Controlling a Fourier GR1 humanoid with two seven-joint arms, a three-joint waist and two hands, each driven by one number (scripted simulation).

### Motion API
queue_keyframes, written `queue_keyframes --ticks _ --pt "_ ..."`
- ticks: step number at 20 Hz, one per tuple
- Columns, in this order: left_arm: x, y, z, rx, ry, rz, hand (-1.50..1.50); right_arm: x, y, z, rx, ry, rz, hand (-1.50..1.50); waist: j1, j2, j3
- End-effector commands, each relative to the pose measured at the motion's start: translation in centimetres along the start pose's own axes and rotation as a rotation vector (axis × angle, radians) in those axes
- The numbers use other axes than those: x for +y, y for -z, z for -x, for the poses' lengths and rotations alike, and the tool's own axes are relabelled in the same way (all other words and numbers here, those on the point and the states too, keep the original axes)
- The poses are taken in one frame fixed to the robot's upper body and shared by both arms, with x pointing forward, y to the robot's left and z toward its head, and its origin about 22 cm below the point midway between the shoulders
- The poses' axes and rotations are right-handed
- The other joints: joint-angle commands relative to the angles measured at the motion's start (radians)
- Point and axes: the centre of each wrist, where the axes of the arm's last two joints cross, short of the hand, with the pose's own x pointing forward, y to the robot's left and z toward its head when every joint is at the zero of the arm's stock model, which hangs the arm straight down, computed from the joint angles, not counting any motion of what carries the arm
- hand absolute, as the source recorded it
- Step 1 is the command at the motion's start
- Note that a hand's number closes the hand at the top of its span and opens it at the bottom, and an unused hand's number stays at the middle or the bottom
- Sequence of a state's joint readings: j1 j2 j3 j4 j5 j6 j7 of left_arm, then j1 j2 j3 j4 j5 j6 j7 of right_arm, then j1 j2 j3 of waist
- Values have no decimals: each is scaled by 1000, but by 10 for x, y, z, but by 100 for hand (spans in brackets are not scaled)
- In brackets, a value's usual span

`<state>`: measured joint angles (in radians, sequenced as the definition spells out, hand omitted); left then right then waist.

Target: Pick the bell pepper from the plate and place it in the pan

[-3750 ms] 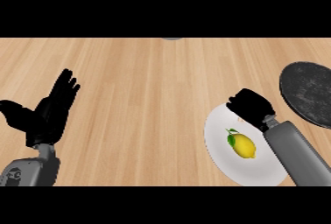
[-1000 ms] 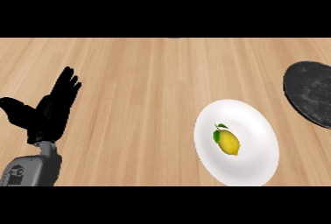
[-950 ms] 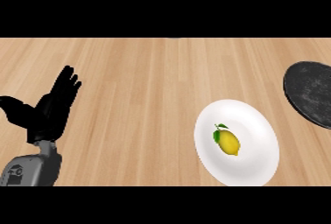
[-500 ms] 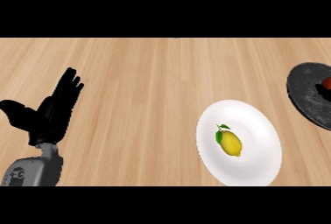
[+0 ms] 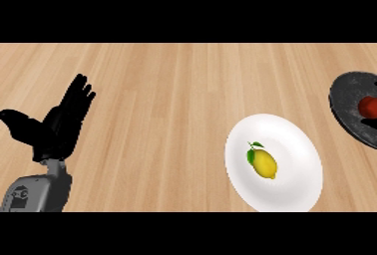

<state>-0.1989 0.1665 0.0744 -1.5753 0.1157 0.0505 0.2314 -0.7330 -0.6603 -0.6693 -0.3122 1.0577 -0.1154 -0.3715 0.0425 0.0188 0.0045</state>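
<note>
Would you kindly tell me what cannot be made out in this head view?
Right hand: only its fingertips show, at the right edge, so its state is unknown.
Pan: cut off by the right edge; no handle shows.
Red thing in the pan: partly cut off by the same edge; too little shows to name it.

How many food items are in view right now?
2. A lemon lies on the white plate, lower right. A red one, likely the bell pepper, sits in the pan at the right edge, partly cut off; more may lie beyond view.
</note>
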Motion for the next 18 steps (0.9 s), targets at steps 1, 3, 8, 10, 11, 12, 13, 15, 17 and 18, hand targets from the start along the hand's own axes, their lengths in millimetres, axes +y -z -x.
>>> queue_keyframes --ticks 1,3,8,10,11,12,13,15,17,18 --pt "-1 -6 -10 -14 3 -15 0 -2 -12 25 -36 108 43 -150 2 -2 2" --pt "5 5 -1 0 -2 -37 0 -15 -3 13 -91 230 91 -150 -20 -6 -1" --pt "2 -9 3 19 -15 -10 0 -58 -16 46 -70 487 167 -150 -19 -9 1" --pt "-9 -6 -2 1 -4 -11 0 -50 -21 53 -49 593 180 -150 -23 -8 1" --pt "4 -10 4 21 -16 -28 0 -69 -35 74 -67 631 200 -150 -33 -10 1" --pt "15 -14 8 15 -12 -35 0 -86 -37 77 -55 655 195 -150 -30 -12 -1" --pt "11 -7 1 16 -15 -34 0 -78 -55 100 -72 652 169 -150 -38 -10 0" --pt "6 -2 -1 15 -9 -28 0 -93 -68 114 -106 721 161 -150 -41 -7 2" --pt "2 -2 1 13 -11 -31 0 -115 -68 113 -124 790 143 -150 -33 -8 1" --pt "12 -6 7 18 16 -51 0 -114 -87 132 -144 822 121 -150 -47 -10 1"
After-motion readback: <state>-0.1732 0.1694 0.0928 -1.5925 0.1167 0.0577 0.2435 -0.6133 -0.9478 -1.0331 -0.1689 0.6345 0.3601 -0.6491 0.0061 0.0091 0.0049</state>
